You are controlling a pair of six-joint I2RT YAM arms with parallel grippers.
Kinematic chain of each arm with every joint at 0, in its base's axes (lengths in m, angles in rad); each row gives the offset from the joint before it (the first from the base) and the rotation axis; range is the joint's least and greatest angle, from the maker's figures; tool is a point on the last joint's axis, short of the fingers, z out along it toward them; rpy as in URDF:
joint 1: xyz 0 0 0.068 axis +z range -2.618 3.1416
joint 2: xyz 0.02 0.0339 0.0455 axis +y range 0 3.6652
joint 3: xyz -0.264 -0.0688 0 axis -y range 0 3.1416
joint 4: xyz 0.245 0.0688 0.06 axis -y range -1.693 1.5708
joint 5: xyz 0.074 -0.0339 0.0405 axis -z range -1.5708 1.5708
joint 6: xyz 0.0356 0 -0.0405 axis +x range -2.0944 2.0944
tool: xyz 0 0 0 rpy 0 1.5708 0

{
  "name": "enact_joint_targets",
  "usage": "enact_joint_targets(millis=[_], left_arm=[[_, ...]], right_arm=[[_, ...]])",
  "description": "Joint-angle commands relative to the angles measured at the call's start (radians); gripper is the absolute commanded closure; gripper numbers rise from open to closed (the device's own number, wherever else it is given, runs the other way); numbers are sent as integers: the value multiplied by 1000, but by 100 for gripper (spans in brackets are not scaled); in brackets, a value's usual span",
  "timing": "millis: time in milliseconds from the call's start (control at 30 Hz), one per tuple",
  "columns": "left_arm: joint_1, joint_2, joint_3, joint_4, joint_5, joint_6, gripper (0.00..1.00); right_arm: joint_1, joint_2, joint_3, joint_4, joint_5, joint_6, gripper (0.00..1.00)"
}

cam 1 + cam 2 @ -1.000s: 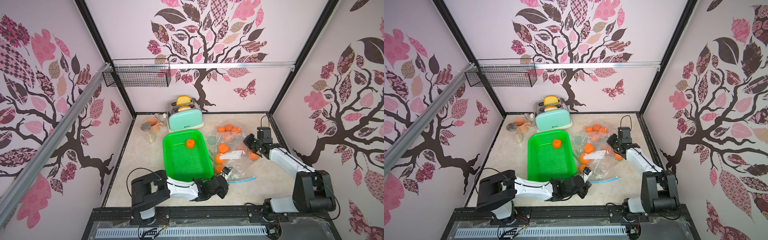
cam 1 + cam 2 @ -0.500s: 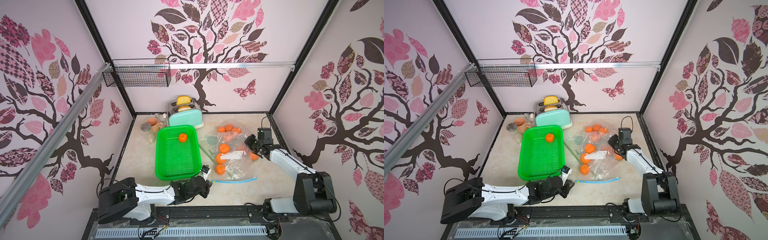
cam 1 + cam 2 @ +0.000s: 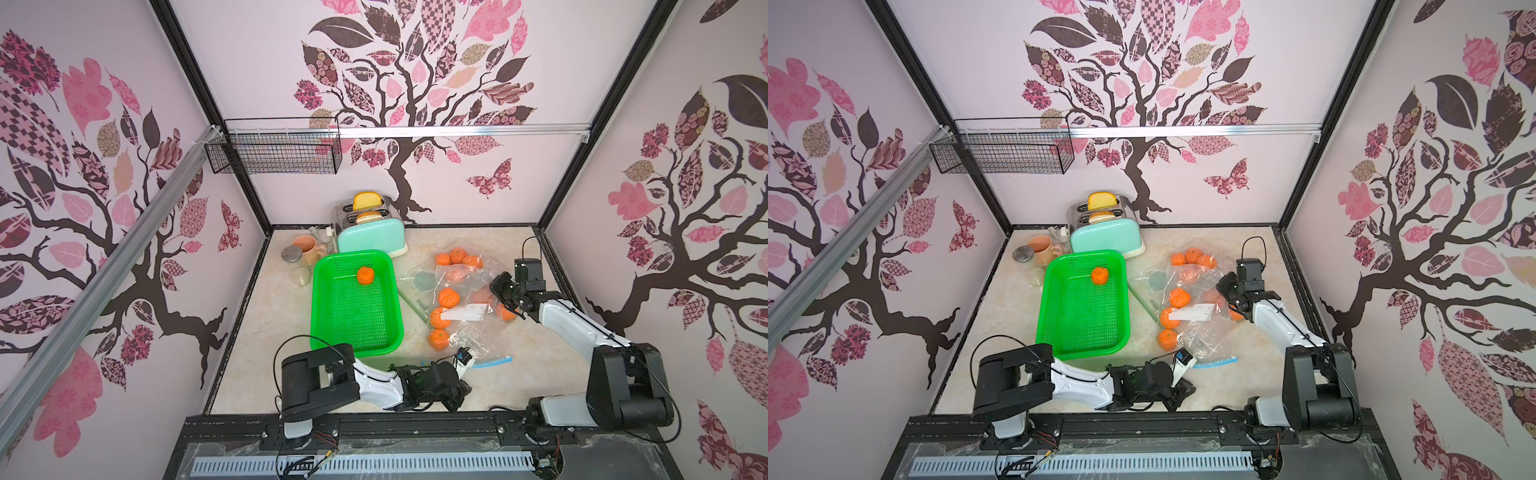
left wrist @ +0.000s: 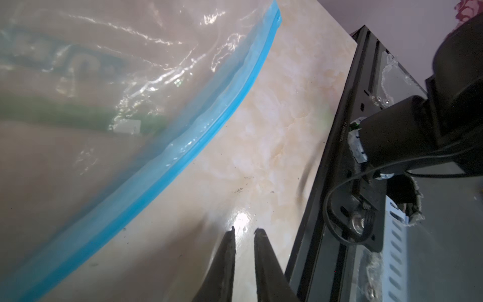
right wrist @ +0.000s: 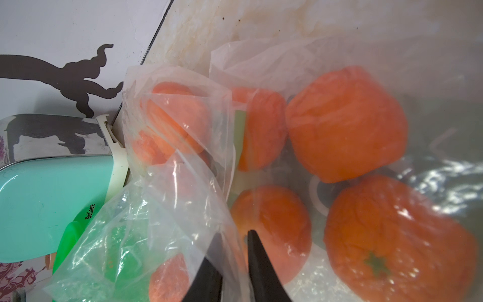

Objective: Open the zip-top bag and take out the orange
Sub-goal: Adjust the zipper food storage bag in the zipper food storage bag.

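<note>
The clear zip-top bag (image 3: pixel 471 332) lies right of the green basket, its blue zip strip (image 3: pixel 492 362) toward the front. Several oranges, such as one orange (image 3: pixel 449 297), show through the film. My left gripper (image 3: pixel 461 395) lies low at the table's front, beside the zip strip (image 4: pixel 209 125). The left gripper (image 4: pixel 244 230) is narrowly open and holds nothing. My right gripper (image 3: pixel 497 287) is at the bag's far right side. In the right wrist view the right gripper (image 5: pixel 234 232) stands slightly open with loose bag film (image 5: pixel 183 198) draped over one finger. An orange (image 5: pixel 271 230) lies just beyond.
A green basket (image 3: pixel 324 332) holds one orange (image 3: pixel 365 275). Behind it stand a mint toaster (image 3: pixel 370 239), a pink mug (image 3: pixel 307 249) and a jar (image 3: pixel 291 254). More oranges (image 3: pixel 457 257) lie at the back right. The black front rail (image 4: pixel 339 157) runs close to my left fingers.
The green basket has shifted left. My left arm swung left along the front, then back right to the zip strip. My right jaws have parted a little on the film.
</note>
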Motion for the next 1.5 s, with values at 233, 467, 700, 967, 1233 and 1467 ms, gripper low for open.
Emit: enact_joint_targets(millis=[233,467,700,967,1233,1467], left_arm=[[20,75,53,43,-277,42,76],[64,47,-2,97,-360,35,73],[75,-21,-78,125,-446,34,67],[104,-121,-156,125,-499,56,59],[130,-163,-246,155,-472,69,57],[130,-134,-254,171,-467,51,57]], right_arm=[[-8,-38,-35,-31,20,2,78],[-8,-86,-76,-59,23,13,75],[-8,-155,-149,-94,14,9,73],[-8,-264,-229,-172,-66,-24,63],[7,-429,-124,-263,61,-161,44],[208,-369,57,-311,118,-289,50]])
